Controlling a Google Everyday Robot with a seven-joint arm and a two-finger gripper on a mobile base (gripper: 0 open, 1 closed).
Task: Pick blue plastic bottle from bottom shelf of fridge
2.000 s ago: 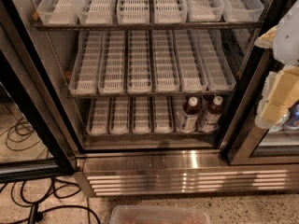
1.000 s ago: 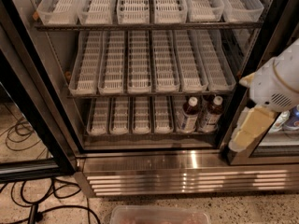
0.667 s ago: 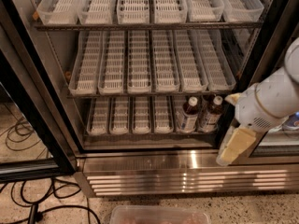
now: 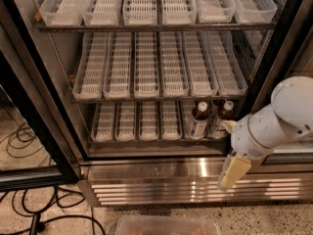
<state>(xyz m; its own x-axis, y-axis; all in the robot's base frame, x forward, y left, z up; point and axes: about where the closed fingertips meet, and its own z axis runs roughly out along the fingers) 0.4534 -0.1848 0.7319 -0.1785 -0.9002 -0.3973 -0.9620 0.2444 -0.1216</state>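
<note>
Gripper: low right, before fridge base panel (spread or closed: cannot tell)
Blue plastic bottle: upright on bottom shelf, apart from gripper

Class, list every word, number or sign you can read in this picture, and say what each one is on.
Nothing here can be read.
Blue bottle label: too blurred to read.
Second bottle, whitish label: too blurred to read.
Claw, low at the right in front of the fridge base: no marking visible.
</note>
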